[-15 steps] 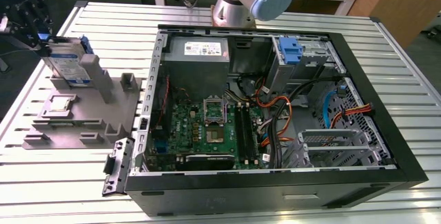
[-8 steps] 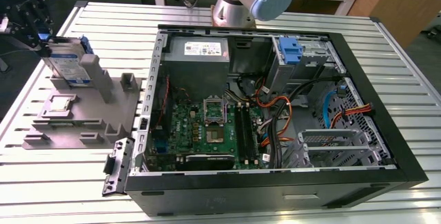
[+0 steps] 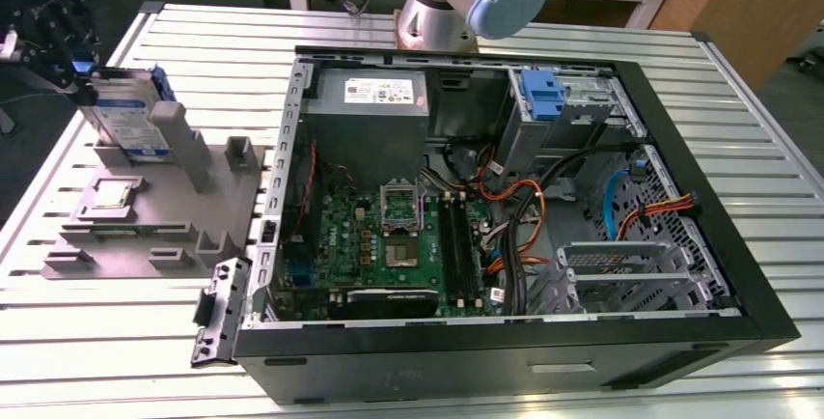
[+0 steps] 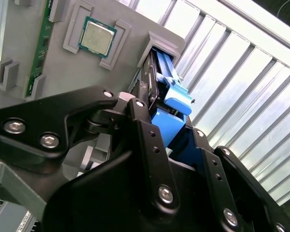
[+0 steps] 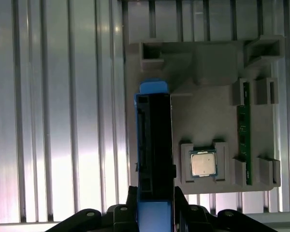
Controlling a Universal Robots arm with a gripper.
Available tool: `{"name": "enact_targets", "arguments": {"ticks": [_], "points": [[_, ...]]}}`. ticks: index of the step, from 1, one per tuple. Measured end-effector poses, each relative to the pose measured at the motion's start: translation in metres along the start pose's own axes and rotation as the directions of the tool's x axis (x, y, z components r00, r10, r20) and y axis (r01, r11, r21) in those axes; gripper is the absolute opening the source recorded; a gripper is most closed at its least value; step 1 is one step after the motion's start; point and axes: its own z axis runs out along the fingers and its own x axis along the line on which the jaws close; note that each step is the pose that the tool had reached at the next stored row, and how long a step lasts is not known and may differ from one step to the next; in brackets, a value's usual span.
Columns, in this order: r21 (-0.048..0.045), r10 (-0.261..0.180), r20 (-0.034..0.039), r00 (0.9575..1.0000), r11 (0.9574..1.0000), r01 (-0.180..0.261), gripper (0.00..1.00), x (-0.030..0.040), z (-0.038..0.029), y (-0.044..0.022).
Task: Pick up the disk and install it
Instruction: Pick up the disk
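The gripper (image 3: pixel 85 77) is at the far end of the exterior view's left, well apart from the open computer case (image 3: pixel 515 347) that takes up the middle of the slatted metal table (image 3: pixel 116 342). Its jaws are narrowed to the thickness of the disk (image 3: pixel 129 120), with one black finger (image 5: pixel 131 197) against each flat face, so it has hold of the drive by its top edge.

The disk stands on edge, nearly upright, at the far end of a grey plastic holder (image 3: pixel 154 216) that lies on the table just beside the case, on the exterior view's left. Its white-and-blue label faces the near side and its blue frame shows along the top edge. Its lower edge sits down among the holder's posts.

In the first wrist view the disk (image 5: pixel 154 145) is seen edge-on as a dark strip with blue at both ends, running out from between the jaws of the gripper (image 5: pixel 154 203). In the second wrist view the blue clip of the disk (image 4: pixel 178 99) sits between the fingers of the gripper (image 4: pixel 169 121).

A small square chip (image 3: pixel 114 192) lies flat in a pocket of the holder, nearer than the disk, and a green memory stick (image 5: pixel 242 140) lies in a slot nearer still. Inside the case, a bare blue bracket (image 3: pixel 543 100) stands at the far right corner and the green circuit board (image 3: pixel 386 236) covers the floor.
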Motion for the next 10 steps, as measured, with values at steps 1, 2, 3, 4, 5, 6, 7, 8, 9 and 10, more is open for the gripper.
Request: {"name": "enact_targets", "arguments": {"ticks": [1,2,3,4,5,6,7,8,9,10], "points": [[0.0000,0.000,0.0000,1.0000,1.0000,0.000,0.40,0.0002,0.0000,0.0000],[0.0000,0.000,0.0000,1.0000,1.0000,0.000,0.40,0.0003,0.0001,0.0000],[0.0001,0.000,0.0001,1.0000,1.0000,0.000,0.40,0.0003,0.0001,0.0000],[0.0000,0.000,0.0001,1.0000,1.0000,0.000,0.40,0.0003,0.0001,0.0000],[0.0000,0.000,0.0003,1.0000,1.0000,0.000,0.40,0.0002,0.0001,0.0000],[0.0000,0.000,0.0003,1.0000,1.0000,0.000,0.39,0.0002,0.0001,0.0000],[0.0000,0.000,0.0002,1.0000,1.0000,0.000,0.39,0.0003,0.0001,0.0000],[-0.0001,0.000,0.0002,1.0000,1.0000,0.000,0.37,0.0003,0.0001,0.0000],[0.0000,0.000,0.0003,1.0000,1.0000,0.000,0.37,0.0003,0.0001,0.0000],[0.0000,0.000,0.0003,1.0000,1.0000,0.000,0.37,0.0003,0.0001,0.0000]]}}
